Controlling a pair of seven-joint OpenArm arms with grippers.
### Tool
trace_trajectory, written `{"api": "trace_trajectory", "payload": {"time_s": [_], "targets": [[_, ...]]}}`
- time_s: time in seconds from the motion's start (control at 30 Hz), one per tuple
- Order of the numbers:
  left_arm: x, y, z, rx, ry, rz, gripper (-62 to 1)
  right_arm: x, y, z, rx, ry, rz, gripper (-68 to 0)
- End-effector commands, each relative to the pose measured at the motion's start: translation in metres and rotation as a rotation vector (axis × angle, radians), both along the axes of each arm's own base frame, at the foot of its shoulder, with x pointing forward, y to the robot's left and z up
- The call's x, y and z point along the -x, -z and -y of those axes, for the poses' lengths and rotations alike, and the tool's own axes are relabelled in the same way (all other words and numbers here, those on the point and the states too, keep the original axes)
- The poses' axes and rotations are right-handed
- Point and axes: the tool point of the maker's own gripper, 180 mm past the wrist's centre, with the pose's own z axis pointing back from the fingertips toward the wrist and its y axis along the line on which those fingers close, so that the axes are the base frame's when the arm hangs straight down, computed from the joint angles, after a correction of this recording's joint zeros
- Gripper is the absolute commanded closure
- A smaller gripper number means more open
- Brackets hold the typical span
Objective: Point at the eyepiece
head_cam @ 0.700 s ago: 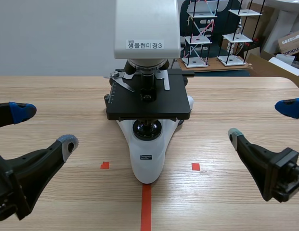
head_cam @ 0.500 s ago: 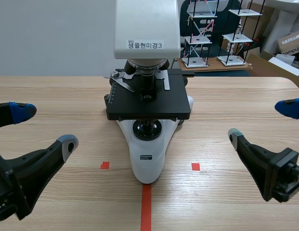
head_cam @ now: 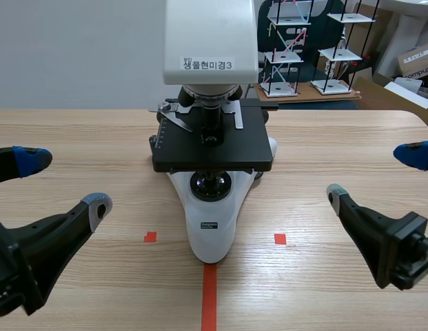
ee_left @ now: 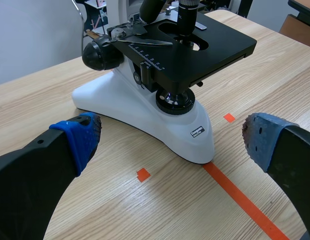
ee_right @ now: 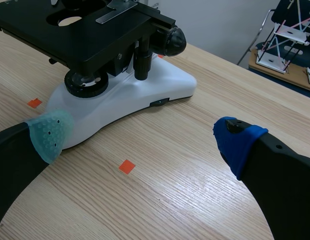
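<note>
Flanking microscope [head_cam: 212, 231], L pincer [head_cam: 63, 183] & R pincer [head_cam: 374, 175] gape wide, both empty.

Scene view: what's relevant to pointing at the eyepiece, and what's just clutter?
Job: microscope (eyepiece not in view); left pincer; right pincer, both open.
Lying about: shelf models; cardboard box, both behind the table.

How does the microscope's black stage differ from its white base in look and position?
The stage is black, flat and angular; the base is white, rounded and narrows toward the robot. The stage stands raised above the base, which rests on the table. The stage carries a metal clip; the base carries a small label. Both belong to one microscope.
</note>
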Motion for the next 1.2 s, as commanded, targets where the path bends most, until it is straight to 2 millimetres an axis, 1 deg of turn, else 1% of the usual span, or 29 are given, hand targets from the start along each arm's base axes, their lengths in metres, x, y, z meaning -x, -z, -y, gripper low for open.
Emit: {"api": "trace_trajectory", "payload": {"time_s": [0.0, 0.23, 0.27, 0.33, 0.4, 0.5, 0.57, 0.7, 0.73, 0.9, 0.97, 1.03, 1.1, 1.17], "targets": [[0.0, -0.007, 0.001, 0.018, -0.002, 0.02, -59.4, -0.001, -0.005, -0.001, -0.011, -0.002, 0.019, -62.1], [0.0, -0.007, 0.001, 0.017, -0.003, 0.021, -59.4, -0.001, -0.011, -0.002, -0.027, -0.006, 0.045, -62.0], [0.0, -0.007, 0.001, 0.017, -0.003, 0.021, -59.4, -0.001, -0.011, -0.002, -0.029, -0.006, 0.047, -61.5], [0.0, -0.007, 0.001, 0.017, -0.003, 0.021, -59.4, 0.0, -0.01, -0.001, -0.029, -0.005, 0.044, -57.4], [0.0, -0.007, 0.001, 0.017, -0.003, 0.021, -59.4, 0.002, -0.008, 0.0, -0.028, -0.003, 0.035, -51.5], [0.0, -0.007, 0.001, 0.017, -0.003, 0.021, -59.4, 0.004, -0.016, 0.005, -0.033, 0.006, 0.068, -40.0], [0.0, -0.007, 0.001, 0.017, -0.003, 0.021, -59.4, 0.005, -0.027, 0.013, -0.052, 0.026, 0.107, -29.5], [0.0, -0.007, 0.001, 0.017, -0.003, 0.02, -59.4, 0.008, -0.062, 0.034, -0.122, 0.082, 0.21, -3.3], [0.0, -0.007, 0.001, 0.017, -0.003, 0.02, -59.4, 0.008, -0.072, 0.038, -0.129, 0.087, 0.24, 0.4], [0.0, -0.007, 0.001, 0.017, -0.003, 0.02, -59.4, 0.006, -0.115, 0.046, -0.095, 0.08, 0.366, 0.2], [0.0, -0.007, 0.001, 0.017, -0.003, 0.02, -59.4, 0.006, -0.13, 0.042, -0.071, 0.057, 0.406, 0.2], [0.0, -0.007, 0.001, 0.017, -0.003, 0.02, -59.4, 0.005, -0.14, 0.035, -0.044, 0.028, 0.422, 0.0], [0.0, -0.007, 0.001, 0.017, -0.003, 0.02, -59.4, 0.001, -0.148, 0.028, -0.033, 0.007, 0.429, 0.0], [0.0, -0.007, 0.001, 0.017, -0.003, 0.02, -59.4, -0.006, -0.156, 0.027, -0.037, 0.001, 0.434, 0.0]]}}
